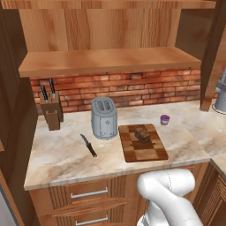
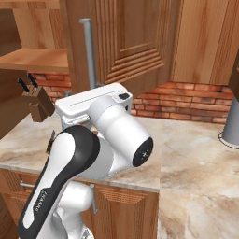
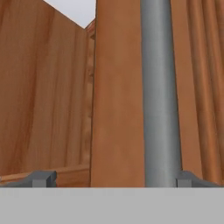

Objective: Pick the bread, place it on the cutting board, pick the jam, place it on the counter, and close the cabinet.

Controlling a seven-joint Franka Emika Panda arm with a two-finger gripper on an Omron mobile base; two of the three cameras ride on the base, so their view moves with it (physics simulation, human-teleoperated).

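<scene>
The dark brown bread (image 1: 142, 134) lies on the patchwork cutting board (image 1: 143, 148). To the board's right rear, the small purple jam (image 1: 164, 119) stands on the beige counter (image 1: 62, 159). The cabinet door (image 2: 133, 42) hangs open, its grey vertical handle (image 2: 87, 51) facing me. In the hand view my gripper (image 3: 116, 179) is open right at that door (image 3: 118, 109). The handle (image 3: 159, 92) stands between the fingertips, close to the right fingertip (image 3: 189, 180). The frames do not show whether it touches.
A silver toaster (image 1: 104, 118) stands left of the board, with a black knife (image 1: 88, 145) lying in front of it. A wooden knife block (image 1: 52, 110) sits at the back left by the brick wall. The open cabinet's shelf (image 1: 110, 59) hangs over the counter.
</scene>
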